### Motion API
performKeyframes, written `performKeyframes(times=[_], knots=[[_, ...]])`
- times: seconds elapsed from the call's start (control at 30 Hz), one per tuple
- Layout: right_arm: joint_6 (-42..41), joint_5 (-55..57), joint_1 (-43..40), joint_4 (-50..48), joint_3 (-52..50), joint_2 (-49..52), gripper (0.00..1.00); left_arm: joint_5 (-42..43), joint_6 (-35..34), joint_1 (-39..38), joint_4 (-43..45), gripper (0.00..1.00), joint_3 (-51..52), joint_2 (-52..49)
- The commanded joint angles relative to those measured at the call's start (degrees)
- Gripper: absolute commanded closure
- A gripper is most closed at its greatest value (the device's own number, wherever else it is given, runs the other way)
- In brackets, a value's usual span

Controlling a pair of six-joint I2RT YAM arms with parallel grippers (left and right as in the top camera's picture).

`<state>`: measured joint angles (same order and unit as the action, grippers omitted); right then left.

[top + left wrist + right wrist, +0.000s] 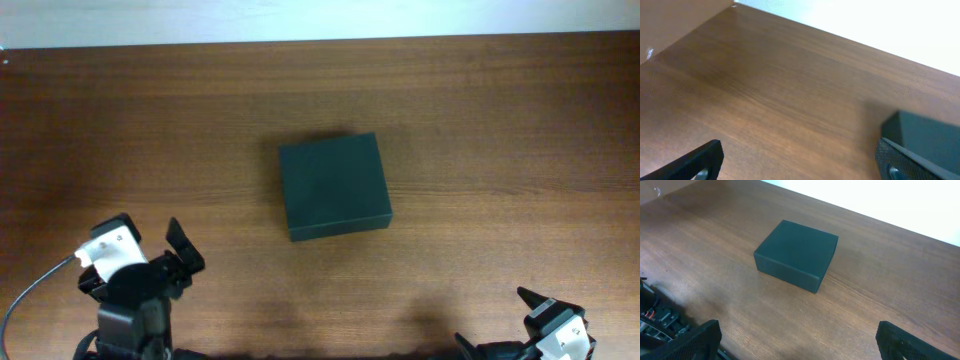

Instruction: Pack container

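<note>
The container [334,186] is a dark green-black matte box with its lid shut, standing at the middle of the wooden table. It also shows in the right wrist view [796,254] and, at the right edge, in the left wrist view [927,131]. My left gripper [150,245] is open and empty near the front left, well apart from the box; its fingers frame bare wood in the left wrist view [800,162]. My right gripper [500,320] is open and empty at the front right edge; its wrist view shows its fingers [797,342] apart over bare wood.
The wooden table [480,120] ends at a pale far edge at the top. A grey cable [30,285] runs from the left arm off the front left. Cables [657,317] show at the lower left of the right wrist view.
</note>
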<state>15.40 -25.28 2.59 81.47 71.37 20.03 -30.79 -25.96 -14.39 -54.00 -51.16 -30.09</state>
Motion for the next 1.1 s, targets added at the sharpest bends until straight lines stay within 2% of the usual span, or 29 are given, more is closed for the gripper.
performKeyframes(times=[0.0, 0.13, 0.37, 0.47, 0.8, 1.07], knots=[[0.2, 0.5, -0.4, -0.2, -0.2, -0.5, 0.01, 7.9, 6.1, 6.3, 3.4, 0.01, 3.1, 2.1], [0.2, 0.5, -0.4, -0.2, -0.2, -0.5, 0.01, 16.6, 11.6, 13.4, 6.9, 0.01, 7.7, 6.4], [0.2, 0.5, -0.4, -0.2, -0.2, -0.5, 0.01, 27.6, 18.8, 20.8, 7.1, 0.01, 15.5, 14.9], [0.2, 0.5, -0.4, -0.2, -0.2, -0.5, 0.01, 29.8, 21.0, 21.2, 7.1, 0.01, 18.6, 17.9], [0.2, 0.5, -0.4, -0.2, -0.2, -0.5, 0.01, 33.0, 21.1, 21.2, 7.0, 0.01, 28.8, 27.0], [0.2, 0.5, -0.4, -0.2, -0.2, -0.5, 0.01, 34.9, 21.1, 19.6, 7.0, 0.01, 33.9, 29.8]])
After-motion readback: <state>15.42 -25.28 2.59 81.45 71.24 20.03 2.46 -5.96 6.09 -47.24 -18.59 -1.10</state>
